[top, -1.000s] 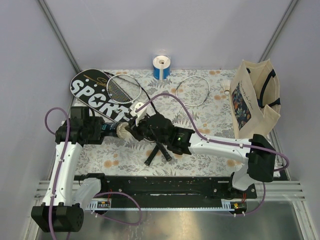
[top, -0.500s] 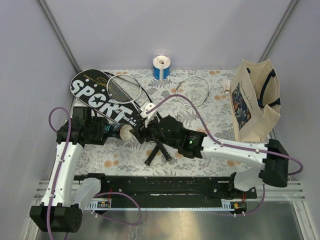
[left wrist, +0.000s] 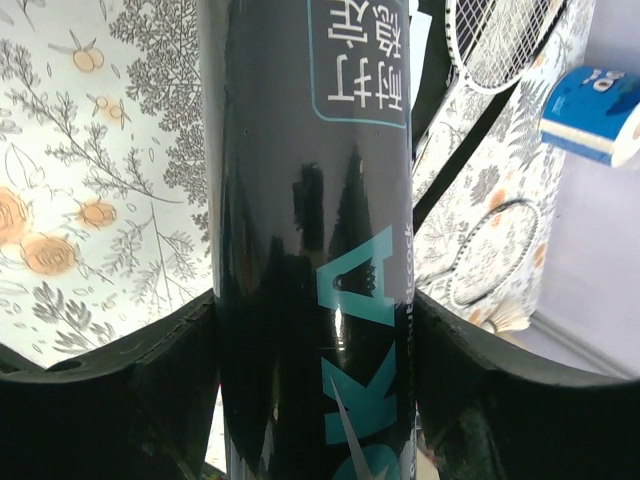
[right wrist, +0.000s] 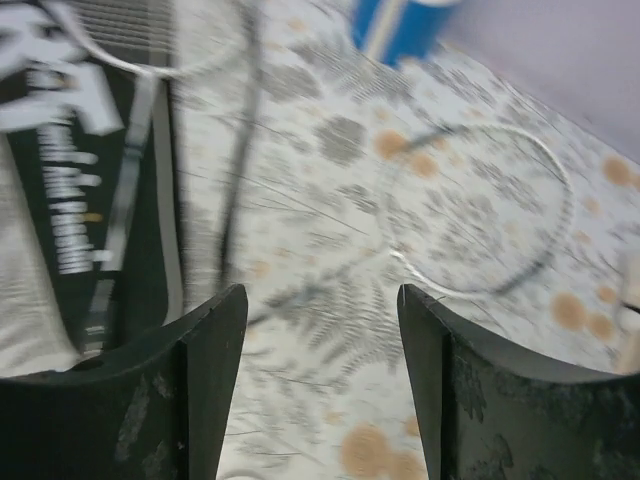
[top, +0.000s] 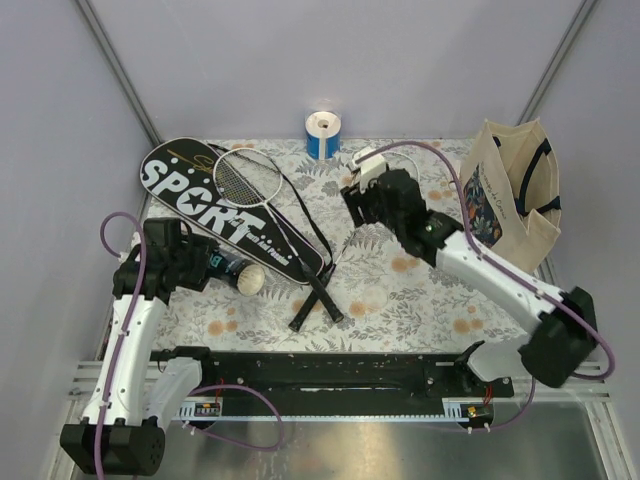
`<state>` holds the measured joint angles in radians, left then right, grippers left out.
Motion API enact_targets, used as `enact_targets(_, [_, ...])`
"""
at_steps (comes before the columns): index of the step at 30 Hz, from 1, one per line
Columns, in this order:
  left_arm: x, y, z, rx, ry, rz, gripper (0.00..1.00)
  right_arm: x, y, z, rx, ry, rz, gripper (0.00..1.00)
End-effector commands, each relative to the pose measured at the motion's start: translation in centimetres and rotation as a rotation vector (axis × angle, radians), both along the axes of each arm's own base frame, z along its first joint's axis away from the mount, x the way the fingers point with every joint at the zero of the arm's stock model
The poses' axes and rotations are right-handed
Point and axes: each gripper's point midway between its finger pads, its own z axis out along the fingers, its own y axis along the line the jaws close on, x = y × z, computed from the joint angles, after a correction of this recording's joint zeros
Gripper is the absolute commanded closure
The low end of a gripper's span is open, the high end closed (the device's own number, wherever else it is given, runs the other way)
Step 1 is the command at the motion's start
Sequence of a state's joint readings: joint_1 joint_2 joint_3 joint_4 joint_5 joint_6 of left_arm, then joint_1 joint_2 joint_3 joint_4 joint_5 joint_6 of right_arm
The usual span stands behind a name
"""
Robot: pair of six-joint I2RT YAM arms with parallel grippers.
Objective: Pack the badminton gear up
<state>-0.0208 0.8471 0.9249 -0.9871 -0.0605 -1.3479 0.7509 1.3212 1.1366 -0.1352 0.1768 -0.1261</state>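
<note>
Above the surface (top: 400,300), left side: left pincer (top: 205,266) clamped round the black tube (top: 222,268), which is tilted up with a shuttlecock (top: 250,278) at its end. Behind: SPORT cover (top: 195,195), flat, with one racket (top: 243,175) lying across it. Centre rear: right pincer (top: 363,205) raised, jaws wide with nothing between them, over the second racket (right wrist: 470,205). Rear edge: blue roll (top: 322,133). Right side: tote bag (top: 505,205), upright.

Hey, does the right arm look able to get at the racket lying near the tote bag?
Probably yes. The right gripper is open and empty, hanging well above that racket, with nothing lying between them. The thin frame lies flat, so pinching it may be tricky.
</note>
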Motion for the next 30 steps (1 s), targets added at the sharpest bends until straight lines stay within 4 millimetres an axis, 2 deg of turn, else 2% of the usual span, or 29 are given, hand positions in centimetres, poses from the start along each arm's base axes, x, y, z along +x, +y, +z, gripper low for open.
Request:
enact_targets(1, [1.6, 0.3, 1.5, 0.116, -0.155, -0.120, 0.83, 6.8, -7.6, -2.7, -0.210, 0.078, -0.218, 0.30])
enact_targets(5, [1.8, 0.1, 1.3, 0.162, -0.206, -0.191, 0.83, 13.2, -13.0, -4.3, -0.278, 0.166, -0.434, 0.29])
enact_targets(9, [2.2, 0.0, 1.5, 0.217, -0.251, -0.256, 0.83, 19.2, -14.9, -6.7, -0.392, 0.228, -0.479, 0.27])
enact_targets(13, [2.6, 0.1, 2.1, 0.300, -0.283, -0.274, 0.83, 23.3, -17.0, -9.8, -0.466, 0.358, -0.473, 0.25])
enact_targets(14, [2.7, 0.2, 2.1, 0.315, -0.286, -0.272, 0.83, 24.8, -17.5, -9.0, -0.457, 0.344, -0.485, 0.24])
enact_targets(15, [2.7, 0.2, 2.0, 0.321, -0.287, -0.274, 0.83, 25.8, -18.0, -10.5, -0.486, 0.363, -0.486, 0.23])
enact_targets(20, [3.0, -1.0, 1.7, 0.283, -0.299, -0.332, 0.83, 28.6, -20.9, -11.6, -0.492, 0.307, -0.526, 0.20])
enact_targets(26, [3.2, -1.1, 1.3, 0.282, -0.272, -0.347, 0.83, 29.3, -23.6, -15.1, -0.567, 0.326, -0.547, 0.18])
enact_targets(30, [3.2, -0.8, 1.3, 0.299, -0.263, -0.343, 0.83, 29.8, -25.7, -16.5, -0.611, 0.338, -0.563, 0.17])
